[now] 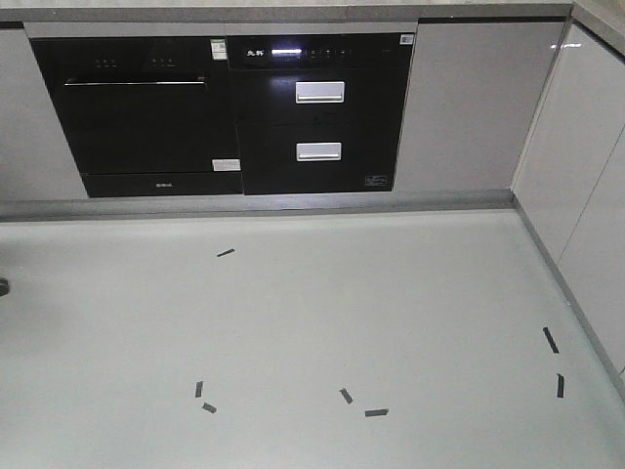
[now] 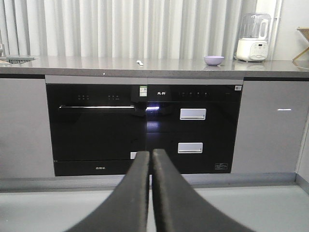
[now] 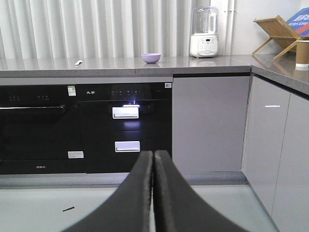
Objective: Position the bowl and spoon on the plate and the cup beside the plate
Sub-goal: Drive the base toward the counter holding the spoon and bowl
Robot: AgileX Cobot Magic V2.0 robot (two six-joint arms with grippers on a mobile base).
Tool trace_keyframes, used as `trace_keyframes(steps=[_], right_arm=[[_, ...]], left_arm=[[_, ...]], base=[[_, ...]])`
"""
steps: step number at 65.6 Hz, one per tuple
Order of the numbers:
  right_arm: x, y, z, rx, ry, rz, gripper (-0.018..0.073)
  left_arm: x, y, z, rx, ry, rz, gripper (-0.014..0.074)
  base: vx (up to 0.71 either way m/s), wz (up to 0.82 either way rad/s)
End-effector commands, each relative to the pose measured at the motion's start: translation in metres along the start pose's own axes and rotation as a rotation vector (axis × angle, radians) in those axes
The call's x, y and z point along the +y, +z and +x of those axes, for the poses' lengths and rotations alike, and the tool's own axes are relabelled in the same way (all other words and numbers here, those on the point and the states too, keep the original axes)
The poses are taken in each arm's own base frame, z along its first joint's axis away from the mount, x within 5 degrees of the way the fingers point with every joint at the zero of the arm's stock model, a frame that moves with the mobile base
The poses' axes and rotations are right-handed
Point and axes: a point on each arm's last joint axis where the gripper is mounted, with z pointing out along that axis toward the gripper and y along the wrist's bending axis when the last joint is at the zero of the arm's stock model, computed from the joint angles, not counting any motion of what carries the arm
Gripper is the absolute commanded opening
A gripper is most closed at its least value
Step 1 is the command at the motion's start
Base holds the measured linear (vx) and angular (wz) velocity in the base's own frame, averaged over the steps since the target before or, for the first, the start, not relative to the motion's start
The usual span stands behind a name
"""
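Observation:
A small lavender bowl (image 2: 214, 60) (image 3: 151, 58) sits on the grey countertop (image 2: 96, 63) (image 3: 96, 64) across the kitchen. To its left lies a small pale spoon (image 2: 140, 63) (image 3: 78, 62). The brown paper cup (image 3: 302, 53) stands on the right-hand side counter, at the edge of the right wrist view. The plate is out of view. My left gripper (image 2: 150, 153) and right gripper (image 3: 153, 153) are both shut and empty, far from the counter and pointing towards the cabinets. Neither gripper shows in the front view.
A white blender-like appliance (image 2: 253, 37) (image 3: 203, 32) stands on the counter right of the bowl. A wooden rack (image 3: 277, 30) leans behind the cup. Black built-in appliances (image 1: 225, 112) fill the cabinet front. Dark tape marks (image 1: 347, 396) dot the pale floor.

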Motion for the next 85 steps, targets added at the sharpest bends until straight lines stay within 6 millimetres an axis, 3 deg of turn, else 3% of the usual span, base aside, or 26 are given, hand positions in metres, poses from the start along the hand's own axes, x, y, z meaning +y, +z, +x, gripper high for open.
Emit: trace_keyframes(steps=[1, 85], right_arm=[[0.0008, -0.0004, -0.0042, -0.069, -0.009, -0.009, -0.0009], [0.0008, -0.0004, -0.0041, -0.068, -0.009, -0.009, -0.0009]], left_arm=[[-0.0018, -0.0024, -0.0136, -0.108, -0.008, 0.016, -0.0006], [-0.0018, -0.0024, -0.0136, -0.108, -0.008, 0.016, -0.0006]], base=[[0.0, 0.0], [0.0, 0.0]])
